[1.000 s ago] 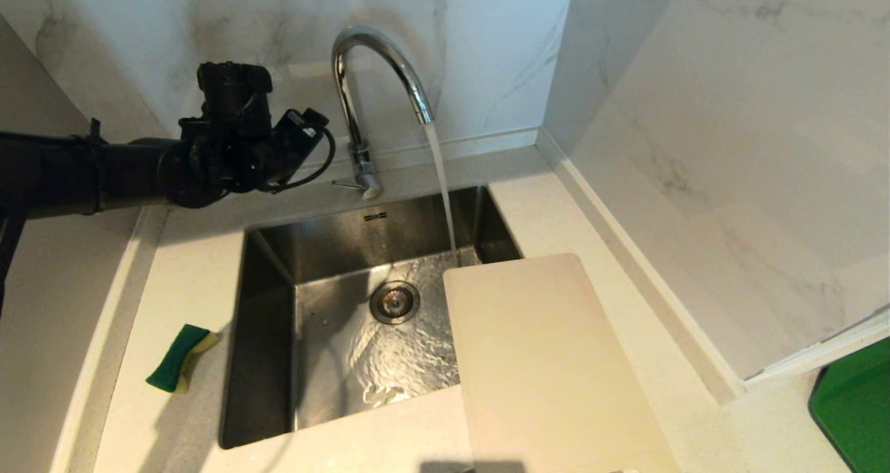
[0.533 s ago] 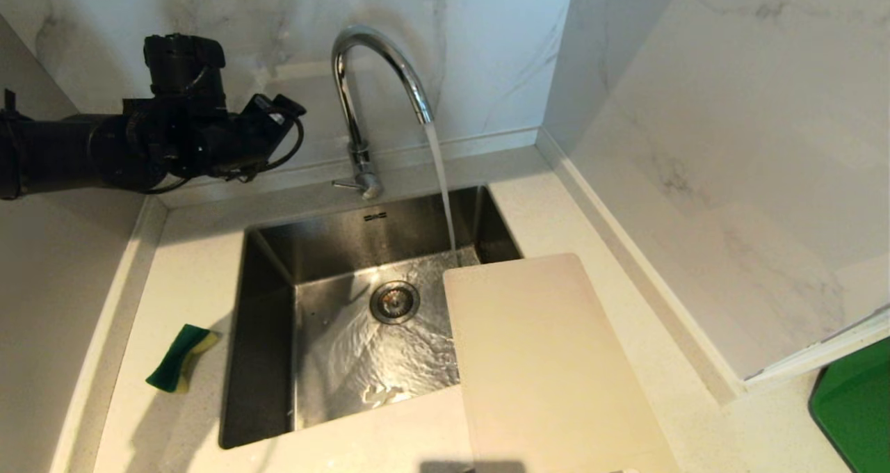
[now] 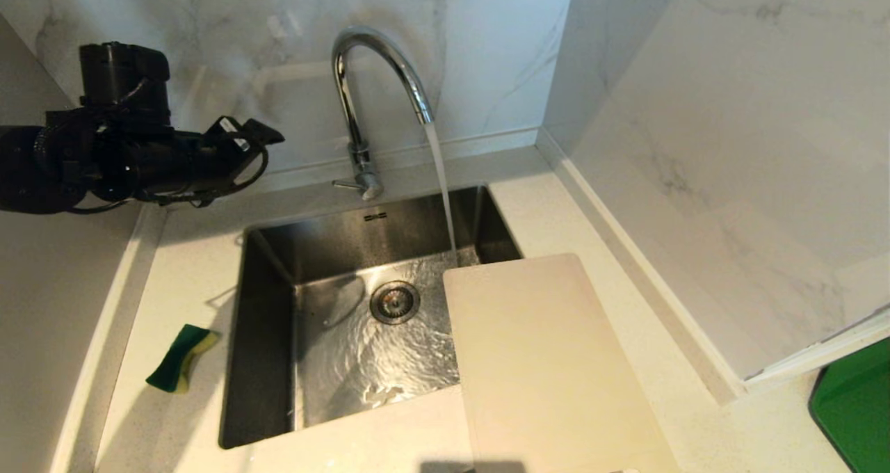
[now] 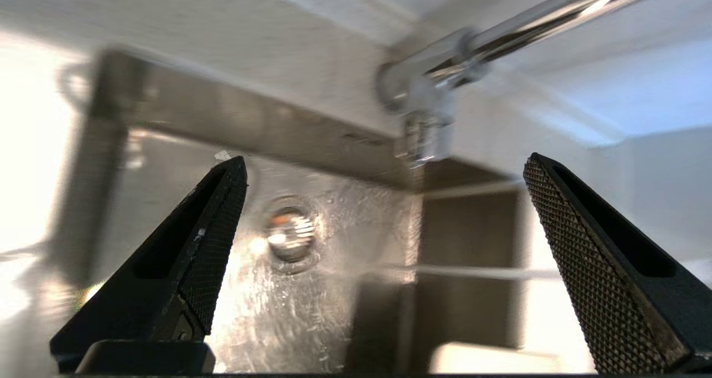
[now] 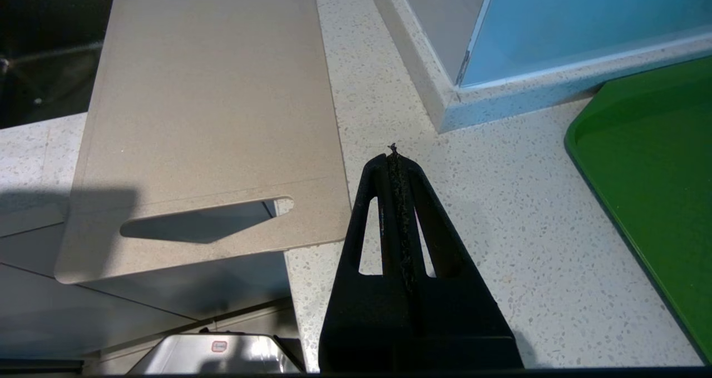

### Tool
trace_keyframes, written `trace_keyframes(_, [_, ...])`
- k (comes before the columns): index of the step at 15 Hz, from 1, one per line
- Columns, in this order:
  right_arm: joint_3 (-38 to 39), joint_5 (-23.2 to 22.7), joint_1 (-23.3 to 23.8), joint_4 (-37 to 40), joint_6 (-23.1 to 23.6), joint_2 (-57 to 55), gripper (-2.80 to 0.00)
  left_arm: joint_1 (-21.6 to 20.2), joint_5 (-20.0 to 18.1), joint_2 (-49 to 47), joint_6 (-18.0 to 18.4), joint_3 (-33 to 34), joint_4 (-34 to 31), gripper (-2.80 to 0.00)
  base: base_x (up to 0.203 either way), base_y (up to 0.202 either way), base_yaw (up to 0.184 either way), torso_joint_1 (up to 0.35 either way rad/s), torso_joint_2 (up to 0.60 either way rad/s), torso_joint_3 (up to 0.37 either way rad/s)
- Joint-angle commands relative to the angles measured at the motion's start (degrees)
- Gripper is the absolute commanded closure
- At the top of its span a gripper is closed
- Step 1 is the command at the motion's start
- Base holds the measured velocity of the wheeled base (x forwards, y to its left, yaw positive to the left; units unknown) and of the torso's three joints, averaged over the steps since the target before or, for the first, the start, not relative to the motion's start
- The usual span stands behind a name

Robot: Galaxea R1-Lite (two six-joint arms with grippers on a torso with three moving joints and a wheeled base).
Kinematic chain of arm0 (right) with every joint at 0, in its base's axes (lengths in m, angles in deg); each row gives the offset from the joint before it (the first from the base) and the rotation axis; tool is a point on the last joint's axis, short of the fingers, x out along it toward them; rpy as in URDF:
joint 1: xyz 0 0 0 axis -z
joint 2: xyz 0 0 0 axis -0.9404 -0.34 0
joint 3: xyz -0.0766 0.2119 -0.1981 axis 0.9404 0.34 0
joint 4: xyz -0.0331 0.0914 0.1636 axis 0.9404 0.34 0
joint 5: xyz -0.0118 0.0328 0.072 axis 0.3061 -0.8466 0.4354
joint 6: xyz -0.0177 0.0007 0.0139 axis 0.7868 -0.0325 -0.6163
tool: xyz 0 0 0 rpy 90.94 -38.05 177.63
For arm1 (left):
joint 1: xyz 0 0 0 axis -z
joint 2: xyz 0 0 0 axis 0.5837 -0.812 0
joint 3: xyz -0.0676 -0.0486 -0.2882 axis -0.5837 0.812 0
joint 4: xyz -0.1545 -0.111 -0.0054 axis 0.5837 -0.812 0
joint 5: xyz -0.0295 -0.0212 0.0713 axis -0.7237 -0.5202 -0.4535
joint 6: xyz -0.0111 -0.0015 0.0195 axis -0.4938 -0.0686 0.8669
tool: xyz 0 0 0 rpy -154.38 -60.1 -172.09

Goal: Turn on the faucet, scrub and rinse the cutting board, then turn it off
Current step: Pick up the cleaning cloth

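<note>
Two arms are sitting unequally placed for the next step: the left gripper (image 3: 268,135) is hanging with jaws spread wide and empty, up by the wall at ten o'clock of the sink (image 3: 264,334), while the right gripper (image 5: 394,158) is resting clenched on nothing over the counter (image 5: 500,211), just beside the board (image 5: 211,105) near its slot end. Water is running from the faucet (image 3: 379,62) and landing in the basin, just past the board's far left corner. The board is lying with its long axis running six to twelve, its left side overhanging the basin. The sponge (image 3: 179,358) is lying at eight o'clock of the sink, below the left gripper, so that arm looks nearer; open counter is surrounding it for a downward reach.
</note>
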Motion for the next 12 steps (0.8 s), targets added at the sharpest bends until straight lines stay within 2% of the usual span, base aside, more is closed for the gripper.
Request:
trace_keyframes(1, [0.0, 0.0, 0.0, -0.1, -0.1, 0.0, 0.0, -0.5, 0.1, 2.3, 0.6, 3.3, 0.2, -2.8, 0.0, 0.0, 0.0, 0.0, 0.0, 0.0])
trace_keyframes(4, [0.0, 0.0, 0.0, -0.1, -0.1, 0.0, 0.0, -0.5, 0.1, 3.2, 2.2, 7.5, 3.6, -2.8, 0.0, 0.0, 0.0, 0.0, 0.0, 0.0])
trace_keyframes(9, [0.0, 0.0, 0.0, 0.0, -0.1, -0.1, 0.0, -5.1, 0.1, 3.5, 14.3, 15.0, 11.9, -2.8, 0.0, 0.0, 0.0, 0.0, 0.0, 0.0])
trace_keyframes(10, [0.0, 0.0, 0.0, -0.1, -0.1, 0.0, 0.0, -5.9, 0.0, 3.6, 16.0, 16.2, 13.8, -2.8, 0.0, 0.0, 0.0, 0.0, 0.0, 0.0])
trace_keyframes(12, [0.0, 0.0, 0.0, -0.1, -0.1, 0.0, 0.0, -6.3, -2.3, 4.5, 16.7, 17.3, 14.6, -2.8, 0.0, 0.0, 0.0, 0.0, 0.0, 0.0])
